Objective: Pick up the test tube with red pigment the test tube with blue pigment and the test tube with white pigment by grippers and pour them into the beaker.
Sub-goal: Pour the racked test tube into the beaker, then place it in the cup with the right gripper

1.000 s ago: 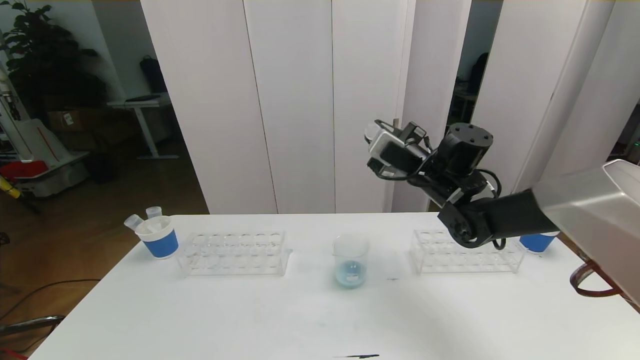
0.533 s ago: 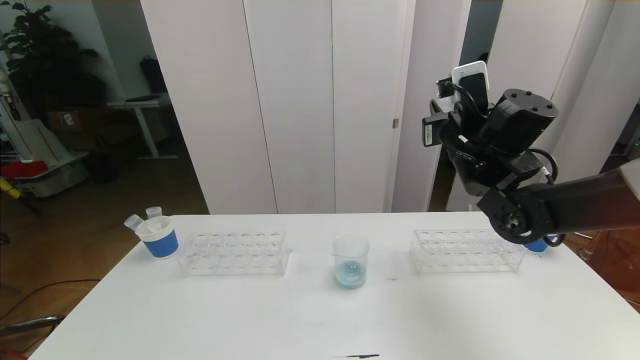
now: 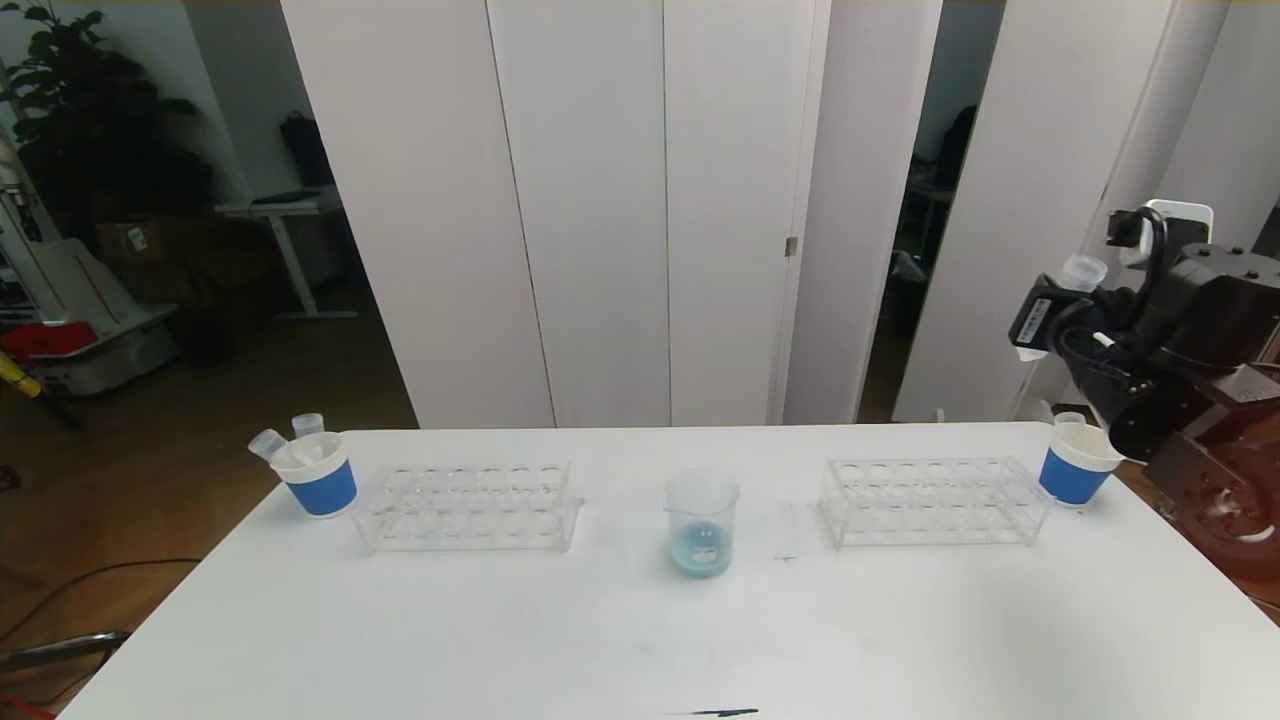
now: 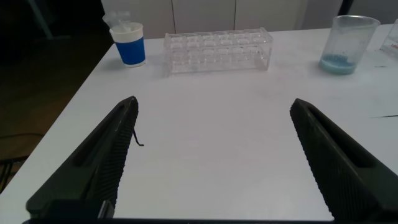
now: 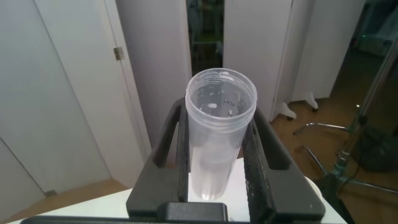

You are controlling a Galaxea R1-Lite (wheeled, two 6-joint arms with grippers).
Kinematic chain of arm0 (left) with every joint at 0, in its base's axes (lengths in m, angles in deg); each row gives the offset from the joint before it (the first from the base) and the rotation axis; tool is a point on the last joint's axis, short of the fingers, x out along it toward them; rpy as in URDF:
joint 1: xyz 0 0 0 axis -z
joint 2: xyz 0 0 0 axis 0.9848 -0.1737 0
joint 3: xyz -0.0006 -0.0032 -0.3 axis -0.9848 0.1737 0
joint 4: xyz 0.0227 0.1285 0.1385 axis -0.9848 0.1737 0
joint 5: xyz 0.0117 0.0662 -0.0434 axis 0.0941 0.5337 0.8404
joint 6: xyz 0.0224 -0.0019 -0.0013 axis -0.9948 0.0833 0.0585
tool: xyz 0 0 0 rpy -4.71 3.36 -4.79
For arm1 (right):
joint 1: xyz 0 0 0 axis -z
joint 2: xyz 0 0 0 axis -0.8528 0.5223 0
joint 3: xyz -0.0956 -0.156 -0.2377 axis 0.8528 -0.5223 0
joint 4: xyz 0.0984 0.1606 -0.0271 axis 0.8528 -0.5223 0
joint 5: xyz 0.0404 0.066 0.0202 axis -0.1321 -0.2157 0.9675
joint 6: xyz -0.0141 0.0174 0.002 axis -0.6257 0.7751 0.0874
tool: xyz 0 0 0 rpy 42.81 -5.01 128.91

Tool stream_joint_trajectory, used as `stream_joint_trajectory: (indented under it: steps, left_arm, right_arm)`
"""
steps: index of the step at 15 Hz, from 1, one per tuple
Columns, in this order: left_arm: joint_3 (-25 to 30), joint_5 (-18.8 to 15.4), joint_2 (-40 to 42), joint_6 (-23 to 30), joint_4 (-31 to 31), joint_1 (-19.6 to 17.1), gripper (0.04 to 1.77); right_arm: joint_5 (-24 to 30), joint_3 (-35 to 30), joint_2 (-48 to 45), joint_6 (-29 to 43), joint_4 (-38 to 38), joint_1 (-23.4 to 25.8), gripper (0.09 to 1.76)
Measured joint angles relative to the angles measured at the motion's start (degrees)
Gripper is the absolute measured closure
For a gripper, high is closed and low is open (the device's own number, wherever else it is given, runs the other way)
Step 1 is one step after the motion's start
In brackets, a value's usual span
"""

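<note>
The right gripper [image 5: 217,180] was closed on a clear tube [image 5: 219,124], holding it upright with its open mouth up, high at the right edge of the table [image 3: 640,640] above a blue-banded paper cup [image 3: 1072,472]. The tube looked nearly empty, with only droplets on its inner wall, so it was probably the white-pigment one, already poured; held mouth-up, it would not drip. The cup below already held one tube, which suggests it serves as a bin for used tubes and that this one was bound for it.

The beaker [image 3: 702,520] stood at the middle of the table between two clear racks, with a shallow pale-blue pool at its bottom. Both the right rack [image 3: 932,500] and the left rack [image 3: 468,505] appeared empty. At the far left corner a second blue-banded cup [image 3: 318,473] held two empty tubes leaning outward.

The left gripper [image 4: 211,162] hung low over the near left part of the table with its fingers spread wide and nothing between them, apparently parked. Judging by the empty racks, the pouring looked all but finished.
</note>
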Motion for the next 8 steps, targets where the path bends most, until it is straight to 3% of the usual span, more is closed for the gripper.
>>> stream_joint_trajectory:
  steps: [4,8]
  left_arm:
    - [0.0,0.0,0.0,0.0,-0.02,0.0,0.07]
    - [0.0,0.0,0.0,0.0,0.0,0.0,0.07]
  right_arm:
    - [0.99,-0.55,-1.27,7.08,0.21,13.4,1.27]
    - [1.33,-0.41,-0.4,19.43,-3.06,19.72,1.27]
